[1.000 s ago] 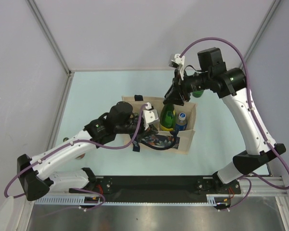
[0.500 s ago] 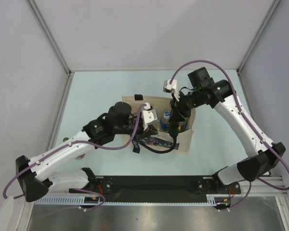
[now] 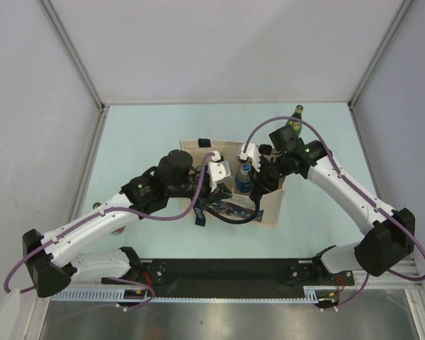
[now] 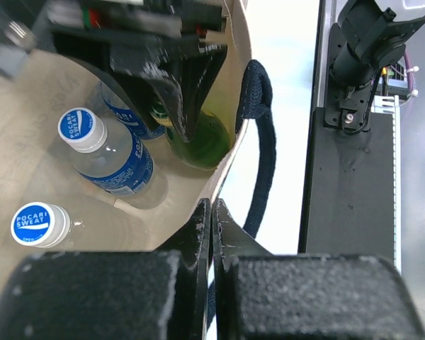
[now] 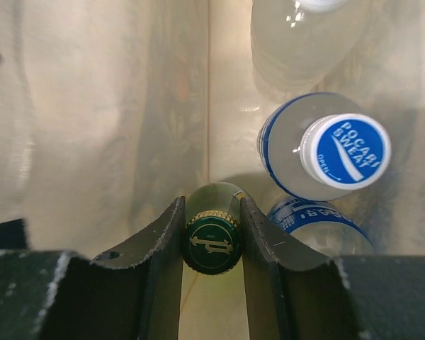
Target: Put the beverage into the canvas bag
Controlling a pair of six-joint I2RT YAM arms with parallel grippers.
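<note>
- The right gripper (image 5: 212,210) reached down inside the bag (image 3: 271,210), its fingers clamped on the capped neck of the green bottle (image 5: 212,244), which stood upright directly beneath the wrist.
- The bottle was already within the bag's walls, close against the near wall; whether it touched the bag's floor could not be told.
- Several Pocari Sweat bottles (image 5: 343,150) stood crowded just beside the green bottle, one touching or nearly touching it.
- The left gripper (image 4: 212,212), fingers pressed together, pinched the bag's near rim, with the navy handle (image 4: 259,142) hanging just outside that rim.
- The bag sat mid-table (image 3: 142,134), between the two arms.
- A second green bottle (image 3: 295,119) stood upright near the table's far right corner, well apart from the bag, behind the right arm.
</note>
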